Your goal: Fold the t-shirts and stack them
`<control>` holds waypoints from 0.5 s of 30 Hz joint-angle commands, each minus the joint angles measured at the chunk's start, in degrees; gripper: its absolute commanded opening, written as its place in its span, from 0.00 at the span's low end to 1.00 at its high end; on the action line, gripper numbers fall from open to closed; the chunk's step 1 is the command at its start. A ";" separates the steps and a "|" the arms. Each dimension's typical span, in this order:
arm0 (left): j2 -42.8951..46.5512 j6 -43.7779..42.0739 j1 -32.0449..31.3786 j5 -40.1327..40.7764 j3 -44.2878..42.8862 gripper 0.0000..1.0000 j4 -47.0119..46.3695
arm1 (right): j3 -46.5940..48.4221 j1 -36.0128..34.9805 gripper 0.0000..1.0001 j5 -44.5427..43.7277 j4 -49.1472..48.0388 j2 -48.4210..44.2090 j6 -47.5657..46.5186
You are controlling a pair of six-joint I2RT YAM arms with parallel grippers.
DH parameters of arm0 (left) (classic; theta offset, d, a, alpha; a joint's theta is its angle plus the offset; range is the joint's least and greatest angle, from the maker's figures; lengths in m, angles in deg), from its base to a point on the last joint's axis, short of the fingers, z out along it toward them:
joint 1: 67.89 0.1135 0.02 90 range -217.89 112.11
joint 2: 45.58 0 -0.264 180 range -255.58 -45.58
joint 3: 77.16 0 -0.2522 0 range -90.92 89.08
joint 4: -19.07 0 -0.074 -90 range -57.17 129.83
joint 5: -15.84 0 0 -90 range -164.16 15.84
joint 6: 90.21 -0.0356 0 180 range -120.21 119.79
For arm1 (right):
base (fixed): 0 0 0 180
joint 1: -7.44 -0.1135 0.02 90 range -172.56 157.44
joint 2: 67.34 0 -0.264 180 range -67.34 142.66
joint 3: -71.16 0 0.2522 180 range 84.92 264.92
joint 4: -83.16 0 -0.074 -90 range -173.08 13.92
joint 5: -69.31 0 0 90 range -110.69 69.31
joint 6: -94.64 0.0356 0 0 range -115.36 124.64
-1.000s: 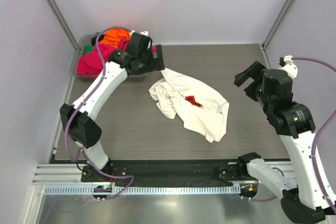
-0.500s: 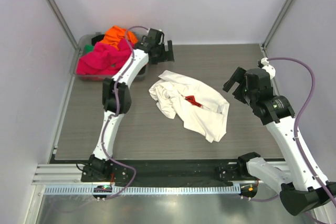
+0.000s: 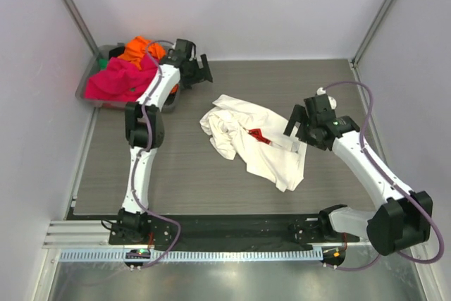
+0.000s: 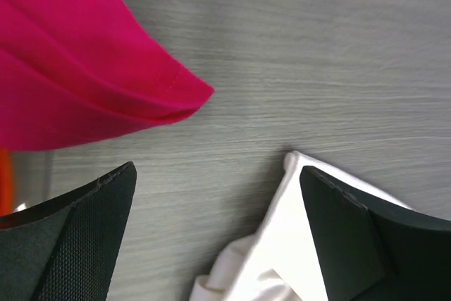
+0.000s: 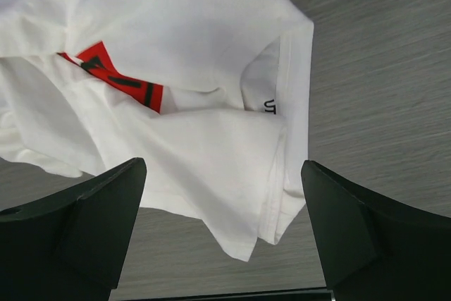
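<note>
A cream-white t-shirt (image 3: 264,153) with a small red logo (image 3: 258,134) lies crumpled mid-table. My right gripper (image 3: 296,123) hangs open just above its right edge; in the right wrist view the cloth (image 5: 176,139) and its red print (image 5: 120,79) lie below the open gripper (image 5: 222,223). My left gripper (image 3: 198,70) is open at the back, between the bin and the shirt. Its wrist view shows the open gripper (image 4: 218,230) empty over a white shirt corner (image 4: 296,244), with hot pink cloth (image 4: 70,68) at upper left. Pink (image 3: 113,84) and orange (image 3: 137,48) t-shirts fill the bin.
The grey plastic bin (image 3: 86,88) sits at the back left corner against the left wall, with a bit of green cloth (image 3: 104,63) in it. White enclosure walls close the table on three sides. A black rail (image 3: 232,227) with the arm bases runs along the near edge.
My right gripper has moved left and down to the shirt's right edge. My left arm has stretched toward the back, its gripper shifting slightly left. The bin has slid left.
</note>
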 commanded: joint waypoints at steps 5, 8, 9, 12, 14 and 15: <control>14.22 -0.62 1.74 2.22 8.58 1.00 1.58 | -5.83 -0.53 0.87 8.85 -5.78 1.86 -0.14; 21.49 -0.97 0.33 4.06 15.52 1.00 1.58 | -8.99 -1.50 0.80 9.03 -5.34 0.20 0.74; 23.36 -0.80 -0.02 4.33 17.55 1.00 1.49 | -10.04 -2.02 0.78 9.29 -4.99 -0.59 1.18; 31.88 0.25 -0.46 4.86 26.52 1.00 0.53 | -14.35 -4.04 0.75 9.38 -4.03 -4.97 3.80; 37.66 0.61 -0.64 4.86 32.76 1.00 -0.09 | -18.04 -7.29 0.75 9.21 -2.98 -7.88 6.35; 39.36 0.78 -0.64 4.95 34.78 1.00 -0.26 | -19.36 -8.43 0.75 9.38 -2.79 -10.77 8.72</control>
